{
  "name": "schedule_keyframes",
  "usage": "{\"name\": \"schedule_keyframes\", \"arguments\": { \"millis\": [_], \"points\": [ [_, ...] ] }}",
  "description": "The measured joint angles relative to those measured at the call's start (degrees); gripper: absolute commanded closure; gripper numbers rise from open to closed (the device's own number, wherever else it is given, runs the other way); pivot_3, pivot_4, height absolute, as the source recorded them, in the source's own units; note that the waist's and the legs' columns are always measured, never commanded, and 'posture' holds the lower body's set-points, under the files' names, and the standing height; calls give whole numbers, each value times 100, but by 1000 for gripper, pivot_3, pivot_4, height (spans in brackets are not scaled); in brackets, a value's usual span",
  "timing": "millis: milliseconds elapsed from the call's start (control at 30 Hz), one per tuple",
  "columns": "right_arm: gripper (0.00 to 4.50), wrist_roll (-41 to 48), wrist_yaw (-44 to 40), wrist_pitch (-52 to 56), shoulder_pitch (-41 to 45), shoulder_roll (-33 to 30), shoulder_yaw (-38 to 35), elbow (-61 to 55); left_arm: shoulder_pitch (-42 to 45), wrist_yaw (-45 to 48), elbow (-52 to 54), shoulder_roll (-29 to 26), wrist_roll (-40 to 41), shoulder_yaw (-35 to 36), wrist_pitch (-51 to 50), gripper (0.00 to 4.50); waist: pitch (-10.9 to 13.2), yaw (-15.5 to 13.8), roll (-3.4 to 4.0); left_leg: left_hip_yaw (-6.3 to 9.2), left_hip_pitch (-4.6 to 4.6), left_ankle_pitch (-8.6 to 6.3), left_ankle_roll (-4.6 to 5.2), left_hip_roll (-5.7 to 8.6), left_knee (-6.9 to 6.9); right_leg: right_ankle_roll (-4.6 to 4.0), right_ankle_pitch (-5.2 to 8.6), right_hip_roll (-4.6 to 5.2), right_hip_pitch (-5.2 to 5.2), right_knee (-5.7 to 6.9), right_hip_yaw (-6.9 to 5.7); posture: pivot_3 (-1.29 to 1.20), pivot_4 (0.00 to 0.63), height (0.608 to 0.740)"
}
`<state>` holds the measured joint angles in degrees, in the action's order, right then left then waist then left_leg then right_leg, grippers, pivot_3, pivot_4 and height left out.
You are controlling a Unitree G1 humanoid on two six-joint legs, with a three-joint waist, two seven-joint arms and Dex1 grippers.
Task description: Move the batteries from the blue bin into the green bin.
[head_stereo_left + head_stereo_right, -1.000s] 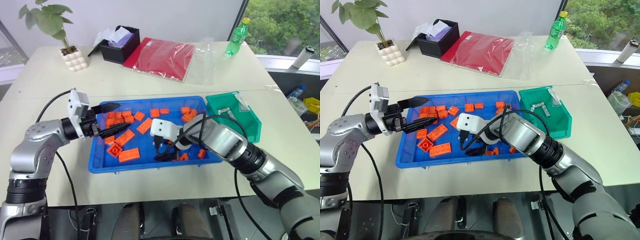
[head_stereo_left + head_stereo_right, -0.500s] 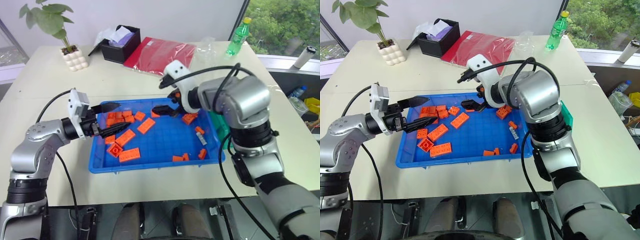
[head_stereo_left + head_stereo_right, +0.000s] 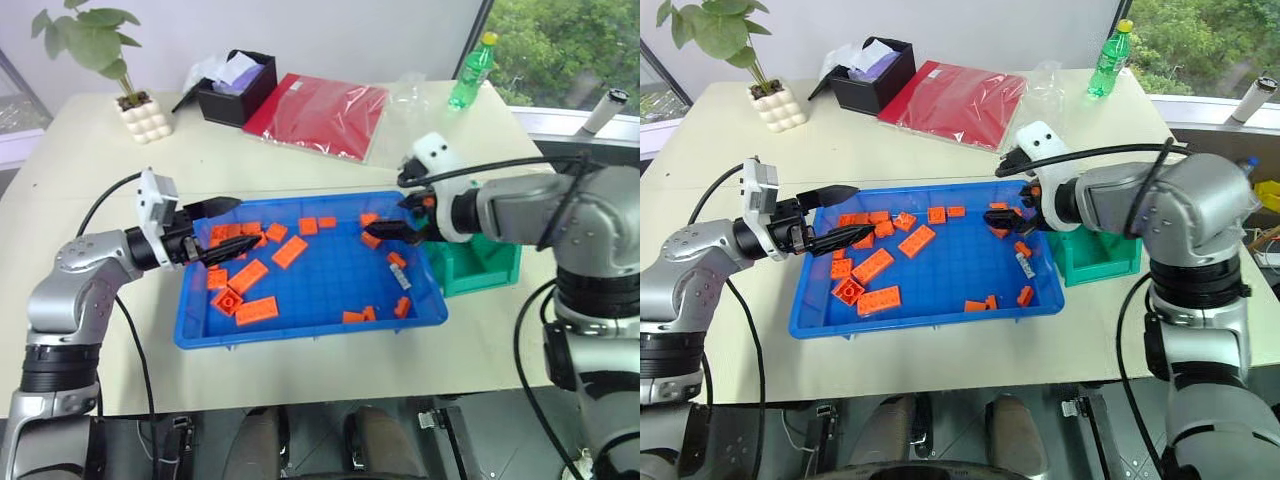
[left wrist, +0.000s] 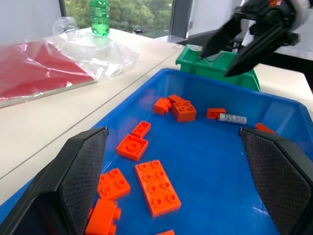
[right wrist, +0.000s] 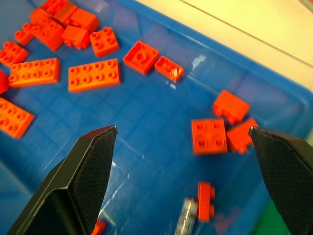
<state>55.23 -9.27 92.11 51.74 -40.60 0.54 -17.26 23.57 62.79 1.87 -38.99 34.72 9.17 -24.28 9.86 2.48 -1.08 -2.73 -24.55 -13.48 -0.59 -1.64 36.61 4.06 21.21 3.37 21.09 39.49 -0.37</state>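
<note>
The right pincer [image 3: 392,225] has lifted out of the near middle of the blue bin [image 3: 300,322] and swung across to its right end (jaws wide, nothing in them), now partly covering the green bin [image 3: 480,268].

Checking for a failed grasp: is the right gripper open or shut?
Open: the right gripper has its fingers spread wide, nothing between them.
</note>
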Motion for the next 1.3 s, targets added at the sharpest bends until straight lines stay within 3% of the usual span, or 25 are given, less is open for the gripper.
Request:
{"name": "schedule_keyframes", "arguments": {
  "millis": [267,433,633,1000,1300],
  "points": [
    [56,2212,1908,0,-236,-312,-22,76,91,79,-178,91,-70,-134,104,0,1,-11,-1,-4,0,1,0,-1,-4,0,0,0,0,-7,1,0,150,740],
    [56,3080,2780,-11,-595,-408,-7,122,92,76,-180,126,-98,-140,115,0,1,-27,-2,-4,-2,1,0,0,-4,1,-1,0,-4,-12,1,0,150,740],
    [56,4082,3641,-473,-886,-1015,397,95,87,67,-174,180,-101,-141,117,0,1,-27,-3,-3,-3,1,1,-2,-3,1,-1,-2,-3,-14,1,0,150,740],
    [56,5090,4595,-1557,-961,-1538,1453,-234,-40,-68,-119,322,-101,-143,117,0,1,-51,-4,-1,-3,0,1,-4,-1,5,-2,-3,-9,-24,1,0,150,740],
    [56,5115,4671,-1792,-1004,-1708,1876,-281,-49,-137,-10,344,-99,-143,117,0,1,-170,-4,-1,-6,0,2,-5,8,8,-4,-2,-12,-27,1,0,150,740]
  ]
}}
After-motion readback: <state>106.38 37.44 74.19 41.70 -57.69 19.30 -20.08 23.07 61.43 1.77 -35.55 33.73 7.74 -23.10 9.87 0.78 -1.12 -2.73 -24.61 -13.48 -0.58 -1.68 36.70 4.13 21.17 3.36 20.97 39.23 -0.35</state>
